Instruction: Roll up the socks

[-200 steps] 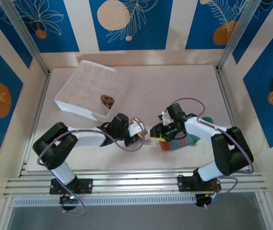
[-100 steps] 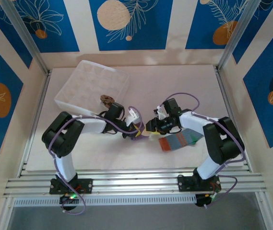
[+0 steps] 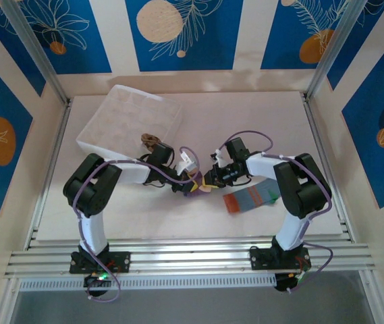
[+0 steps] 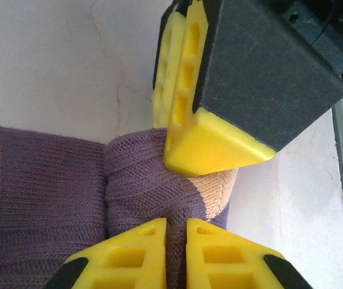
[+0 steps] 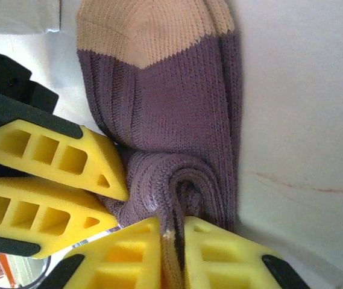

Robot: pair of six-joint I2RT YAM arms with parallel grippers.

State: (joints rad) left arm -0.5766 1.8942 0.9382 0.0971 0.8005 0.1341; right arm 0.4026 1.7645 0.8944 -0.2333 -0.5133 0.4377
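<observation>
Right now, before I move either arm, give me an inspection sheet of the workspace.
Surface: pale table, faint hairline marks.
Job's things: purple knitted sock with tan toe, partly rolled; blue-grey striped sock, flat; brown patterned sock at near corner of white gridded fabric box.
Clutter: nothing seen.
Grippers: left gripper and right gripper both shut on the purple sock's roll.
Cables: purple cables looped over both arms.
Surroundings: blue floral wall panels.

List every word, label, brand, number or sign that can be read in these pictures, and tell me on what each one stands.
No text can be read in any view.
The purple sock shows plain knit and no label.
The left claw and the right claw carry no marking.
The wall panels bear drawn leaves and circles, no letters.
The white box is blank.
</observation>
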